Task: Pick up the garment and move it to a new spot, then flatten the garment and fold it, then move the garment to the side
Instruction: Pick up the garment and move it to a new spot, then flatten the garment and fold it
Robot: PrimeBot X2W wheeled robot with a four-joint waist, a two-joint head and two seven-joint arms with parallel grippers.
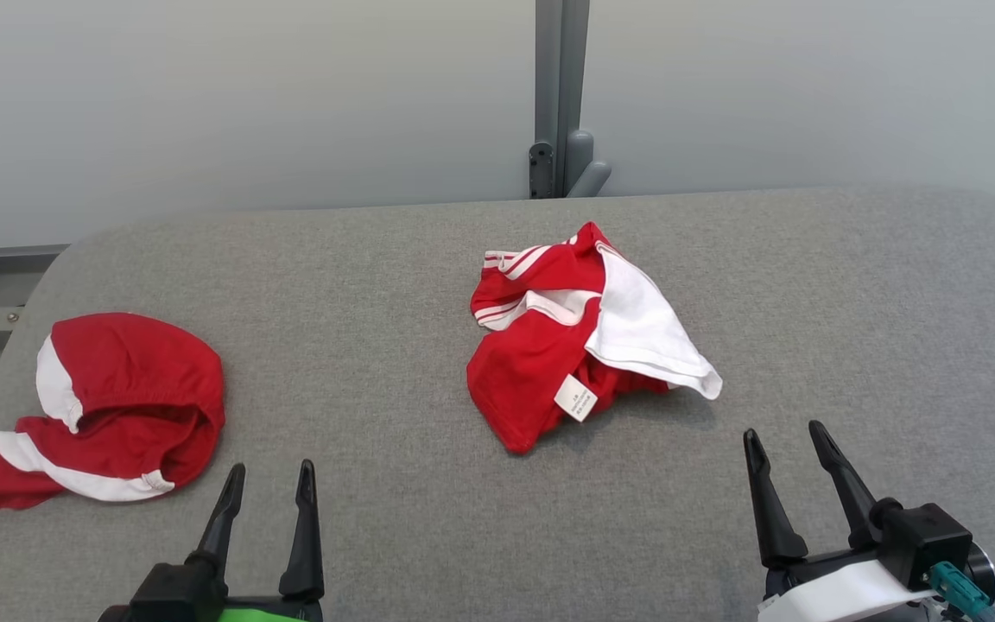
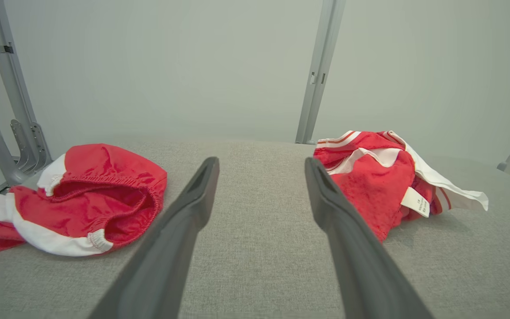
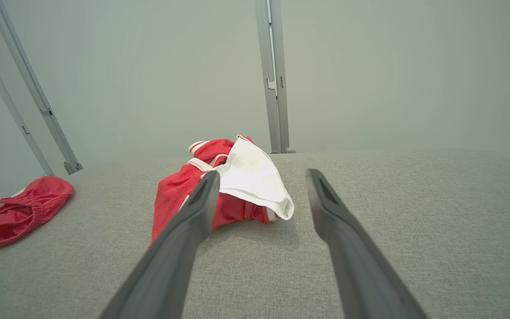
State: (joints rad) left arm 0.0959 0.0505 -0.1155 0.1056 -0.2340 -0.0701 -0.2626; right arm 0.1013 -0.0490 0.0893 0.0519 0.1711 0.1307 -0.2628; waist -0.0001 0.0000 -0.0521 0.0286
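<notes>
Grey woven cloth covered the counter (image 1: 852, 302), backed by a pale wall (image 1: 204, 104) with a grey metal post (image 1: 560, 86) behind the far edge. Near the middle lay the garment (image 1: 532, 363), a crumpled red heap with white stripes, a white panel (image 1: 644, 337) flopped over its right side and a small label (image 1: 575, 397) at its near edge, while a second red-and-white garment (image 1: 126, 406) sat bunched by the left edge, well apart. Both sets of jaws stood wide and empty at the near edge, the left jaws between the two garments, the right jaws just right of the middle heap, touching neither.
</notes>
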